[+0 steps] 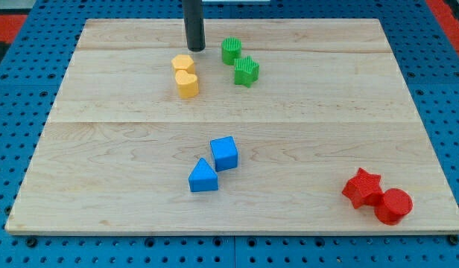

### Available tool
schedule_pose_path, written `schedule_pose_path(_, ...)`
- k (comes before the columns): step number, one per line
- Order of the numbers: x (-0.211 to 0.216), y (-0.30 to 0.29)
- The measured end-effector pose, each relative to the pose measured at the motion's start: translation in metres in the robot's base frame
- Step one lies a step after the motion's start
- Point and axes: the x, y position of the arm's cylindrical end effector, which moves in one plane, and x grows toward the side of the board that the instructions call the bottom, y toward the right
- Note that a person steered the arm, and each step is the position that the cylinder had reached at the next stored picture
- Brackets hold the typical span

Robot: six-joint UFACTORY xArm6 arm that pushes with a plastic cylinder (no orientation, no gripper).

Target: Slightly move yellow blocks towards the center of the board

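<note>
you have most of the job left, i judge: the two yellow blocks, one hexagonal (182, 64) and one heart-shaped (187, 84), touch each other up at 11 o'clock from the board's (103, 149) centre. my tip (195, 48) sits just beside them, at their 1 o'clock. it is a bare rod, nothing to spread or pinch.

— What do the yellow pieces look like from where I'm sitting?

— I see two small yellow plastic blocks near the view's top, left of middle. The upper one, a yellow hexagon-like block (182, 64), lies flat. The lower one, a yellow heart-shaped block (187, 84), sits just below it.

— Are they apart?

— No, they look touching, stacked one above the other in the view.
</note>
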Motion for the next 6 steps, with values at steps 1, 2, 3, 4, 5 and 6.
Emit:
schedule_pose_path(1, -0.018, -0.028)
schedule_pose_path(2, -0.018, -0.073)
schedule_pose_path(3, -0.019, -0.098)
schedule_pose_path(4, -0.024, -0.099)
schedule_pose_path(5, -0.024, -0.099)
schedule_pose_path(6, -0.011, -0.084)
